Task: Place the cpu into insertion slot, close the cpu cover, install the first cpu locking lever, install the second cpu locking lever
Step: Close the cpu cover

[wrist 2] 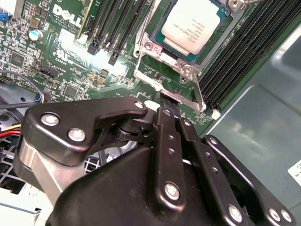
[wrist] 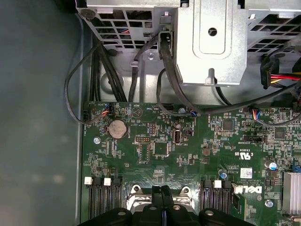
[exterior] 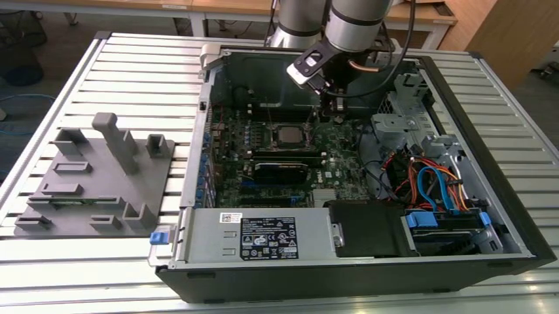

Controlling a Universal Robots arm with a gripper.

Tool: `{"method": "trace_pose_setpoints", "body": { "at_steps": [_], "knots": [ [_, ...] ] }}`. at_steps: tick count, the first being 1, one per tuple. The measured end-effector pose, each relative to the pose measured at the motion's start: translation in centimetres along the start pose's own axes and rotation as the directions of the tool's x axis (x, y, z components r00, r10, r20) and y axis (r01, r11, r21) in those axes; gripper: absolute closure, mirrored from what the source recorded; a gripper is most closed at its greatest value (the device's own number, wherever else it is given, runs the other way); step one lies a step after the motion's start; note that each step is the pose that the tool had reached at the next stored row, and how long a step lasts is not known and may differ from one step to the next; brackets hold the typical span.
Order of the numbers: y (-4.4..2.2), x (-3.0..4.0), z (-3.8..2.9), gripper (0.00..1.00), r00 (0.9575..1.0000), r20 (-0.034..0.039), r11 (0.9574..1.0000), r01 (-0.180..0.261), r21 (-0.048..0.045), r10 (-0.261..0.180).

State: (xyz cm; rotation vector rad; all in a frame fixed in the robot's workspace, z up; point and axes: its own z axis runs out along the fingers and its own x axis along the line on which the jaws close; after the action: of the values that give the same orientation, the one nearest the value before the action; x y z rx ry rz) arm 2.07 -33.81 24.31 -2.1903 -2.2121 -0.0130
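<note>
End effector closed with fingers pressed together, nothing visibly held, tips down at silver rim of insertion slot, cpu seated inside.

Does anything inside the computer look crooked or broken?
Nothing stands out. The cpu lies flat and straight inside its silver frame, the green board looks unharmed, and the pincer is shut by the frame's edge.

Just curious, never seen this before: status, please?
Status: gripper shut, tips at the cpu cover edge. The cpu seated beneath, cover looks open. No obstruction seen.
</note>
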Motion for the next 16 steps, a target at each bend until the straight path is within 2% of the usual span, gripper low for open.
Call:
{"method": "trace_pose_setpoints", "body": {
  "at_steps": [16],
  "knots": [
    [-0.48, 0.00, 0.01, 0.90, 1.0000, 0.0000, 1.0000, 0.000, 0.0000, 0.000]
  ]
}}
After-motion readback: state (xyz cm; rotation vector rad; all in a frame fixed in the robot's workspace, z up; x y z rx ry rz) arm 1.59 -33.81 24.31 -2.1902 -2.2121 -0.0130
